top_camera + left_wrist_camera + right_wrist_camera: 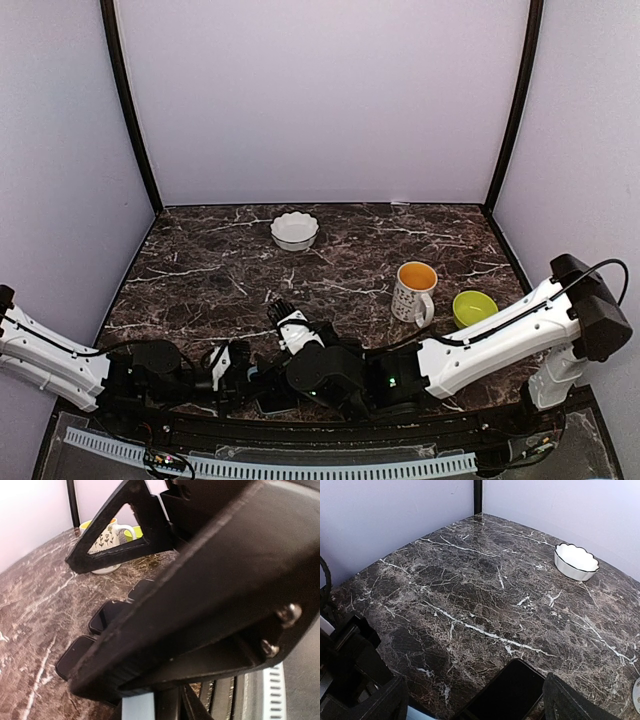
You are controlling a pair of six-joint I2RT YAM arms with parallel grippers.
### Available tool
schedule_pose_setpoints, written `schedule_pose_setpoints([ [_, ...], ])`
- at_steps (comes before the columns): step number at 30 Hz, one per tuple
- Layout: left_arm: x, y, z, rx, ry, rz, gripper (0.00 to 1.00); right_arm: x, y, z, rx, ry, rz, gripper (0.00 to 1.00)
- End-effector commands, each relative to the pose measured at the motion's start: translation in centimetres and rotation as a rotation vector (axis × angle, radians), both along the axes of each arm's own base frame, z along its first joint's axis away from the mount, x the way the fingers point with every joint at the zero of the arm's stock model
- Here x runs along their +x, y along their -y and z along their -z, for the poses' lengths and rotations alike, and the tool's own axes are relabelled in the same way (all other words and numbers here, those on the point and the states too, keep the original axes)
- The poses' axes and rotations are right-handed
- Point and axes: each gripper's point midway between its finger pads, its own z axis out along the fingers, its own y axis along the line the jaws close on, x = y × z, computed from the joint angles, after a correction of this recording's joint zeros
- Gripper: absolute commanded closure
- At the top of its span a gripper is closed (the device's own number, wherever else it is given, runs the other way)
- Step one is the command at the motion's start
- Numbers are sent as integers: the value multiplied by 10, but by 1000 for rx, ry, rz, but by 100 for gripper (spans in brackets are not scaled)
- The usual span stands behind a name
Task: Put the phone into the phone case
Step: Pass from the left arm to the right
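Note:
The black phone (507,692) lies flat on the marble at the near edge, seen in the top view as a dark slab (272,402). My right gripper (475,705) stands open well above the table, pointing to the back left, neither finger clearly touching the phone. A pale blue edge, apparently the phone case (416,714), shows beside the phone, between the two grippers (256,376). My left gripper (238,368) comes in low from the left and meets the right gripper (292,372) there. In the left wrist view, black fingers (210,595) fill the frame, with the pale blue case (137,707) just below. Its jaw gap is hidden.
A white fluted bowl (294,230) sits at the back centre. A flowered mug with an orange inside (414,290) and a green bowl (474,308) stand to the right. Dark rounded shapes (107,615) lie on the marble below the left wrist's fingers. Purple walls enclose the table.

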Motion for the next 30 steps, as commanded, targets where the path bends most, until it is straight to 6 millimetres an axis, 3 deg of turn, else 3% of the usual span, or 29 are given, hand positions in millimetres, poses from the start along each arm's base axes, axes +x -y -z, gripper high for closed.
schedule_pose_setpoints([
  [1, -3, 3, -15, -39, 10, 21, 87, 0, 16, 36, -174, -2, -39, 2],
  [3, -3, -1, -17, -52, 13, 20, 97, -1, 15, 20, -126, -20, -91, 2],
  [5, -4, -4, -18, -59, 20, 20, 100, 2, 19, -1, -66, -34, -147, 2],
  [11, -10, -4, -33, -75, 40, 61, 100, -16, 32, -37, 86, -111, -489, 2],
  [15, -29, 5, -66, -116, 62, 181, 100, -40, 40, -54, 91, -93, -676, 2],
  [20, -47, 18, -121, -165, 80, 304, 100, -72, 36, -92, 117, -71, -886, 5],
  [23, -51, 20, -146, -184, 102, 332, 100, -75, 35, -98, 117, -65, -906, 6],
  [26, -53, 20, -158, -192, 120, 347, 100, -74, 35, -95, 121, -74, -899, 9],
  [30, -56, 22, -166, -188, 136, 369, 100, -73, 35, -97, 138, -78, -886, 30],
])
